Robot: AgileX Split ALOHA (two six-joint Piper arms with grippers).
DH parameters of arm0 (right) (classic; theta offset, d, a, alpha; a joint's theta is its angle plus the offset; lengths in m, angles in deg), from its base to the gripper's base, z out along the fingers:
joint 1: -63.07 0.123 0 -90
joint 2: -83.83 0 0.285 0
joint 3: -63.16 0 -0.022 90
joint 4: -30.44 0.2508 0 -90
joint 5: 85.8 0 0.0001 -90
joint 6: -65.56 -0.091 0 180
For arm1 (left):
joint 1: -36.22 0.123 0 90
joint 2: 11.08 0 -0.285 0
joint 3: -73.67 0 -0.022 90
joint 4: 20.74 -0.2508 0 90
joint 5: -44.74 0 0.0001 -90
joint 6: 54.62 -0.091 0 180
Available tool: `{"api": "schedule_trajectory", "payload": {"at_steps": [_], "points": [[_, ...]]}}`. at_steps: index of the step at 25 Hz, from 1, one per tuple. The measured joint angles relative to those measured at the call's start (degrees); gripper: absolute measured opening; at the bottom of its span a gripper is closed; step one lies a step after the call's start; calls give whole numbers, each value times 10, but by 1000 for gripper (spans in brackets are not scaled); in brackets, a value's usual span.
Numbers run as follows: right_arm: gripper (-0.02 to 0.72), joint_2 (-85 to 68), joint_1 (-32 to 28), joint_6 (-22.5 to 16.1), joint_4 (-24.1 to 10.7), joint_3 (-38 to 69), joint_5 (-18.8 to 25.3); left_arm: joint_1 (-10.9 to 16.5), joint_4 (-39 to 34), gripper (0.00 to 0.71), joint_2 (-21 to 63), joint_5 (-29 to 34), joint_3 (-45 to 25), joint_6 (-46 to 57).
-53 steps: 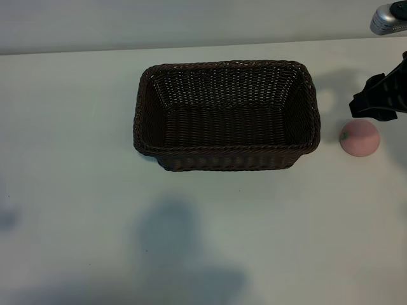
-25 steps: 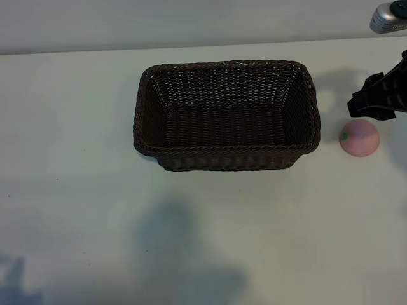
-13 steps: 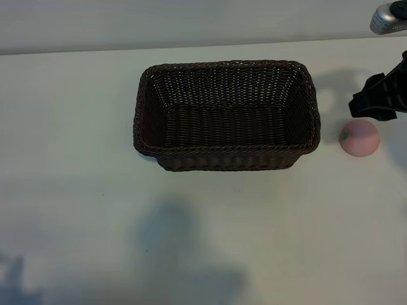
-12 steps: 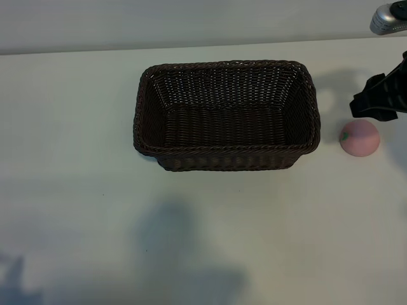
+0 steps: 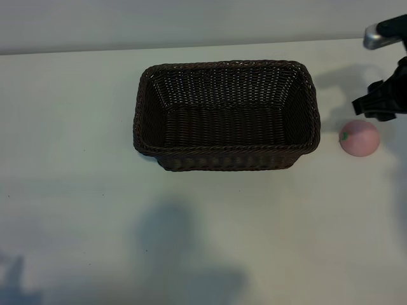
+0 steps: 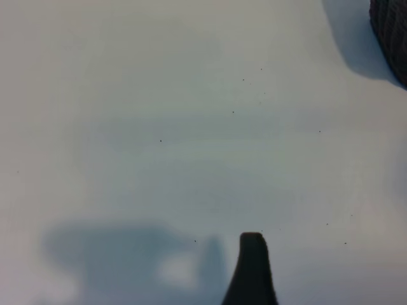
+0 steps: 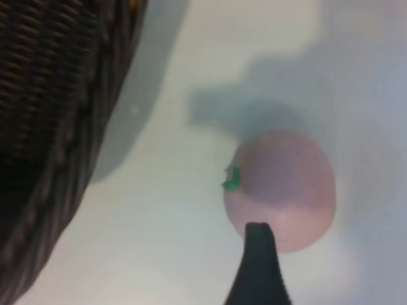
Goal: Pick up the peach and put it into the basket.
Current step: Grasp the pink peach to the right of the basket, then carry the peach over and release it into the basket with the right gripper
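A pale-pink peach (image 5: 360, 138) sits on the white table (image 5: 210, 229) just to the right of the dark wicker basket (image 5: 226, 115), close to its right wall but not touching it, as the right gripper (image 5: 380, 108) hangs over the fruit's far right side with its jaws spread and nothing between them. In the right wrist view the peach (image 7: 280, 190) lies directly ahead of one dark fingertip (image 7: 259, 254), its small green mark turned toward the basket wall (image 7: 60, 127); the second finger is out of that view, so whether the fruit is centred between the two cannot be told.

The main risk from here looks to be an off-centre descent. A round fruit on a smooth tabletop is likely to roll if one finger lands on its crown or nudges its side before the other arrives, and a push leftward would send it against the basket's outer wall, where there is little room to close around it. Closing too high on the curve could also squeeze it out of the grip.

The left gripper (image 6: 252, 270) is idle over bare table, with only one dark fingertip visible and its jaws apart; the basket itself is empty.
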Motion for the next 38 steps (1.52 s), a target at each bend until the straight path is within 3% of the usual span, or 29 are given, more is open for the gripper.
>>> {"api": "schedule_trajectory", "payload": {"at_steps": [11, 16, 18, 21, 23, 26, 31, 38], "points": [[546, 116, 0, -6, -1, 0, -111, 0, 0, 591, 0, 0, 0, 0], [539, 155, 0, -23, -11, 0, -127, 0, 0, 591, 0, 0, 0, 0], [495, 167, 0, -43, -23, 0, -127, 0, 0, 591, 0, 0, 0, 0], [322, 170, 0, -82, -48, -1, -123, 0, 0, 591, 0, 0, 0, 0], [154, 170, 0, -101, -59, -3, -117, 0, 0, 591, 0, 0, 0, 0], [61, 168, 0, -109, -73, -7, -101, 0, 0, 591, 0, 0, 0, 0], [47, 139, 0, -111, -74, -10, -69, 0, 0, 591, 0, -1, 0, 0], [45, 43, 0, -113, -72, -88, 56, 0, 0, 591, 0, -1, 0, 0]]}}
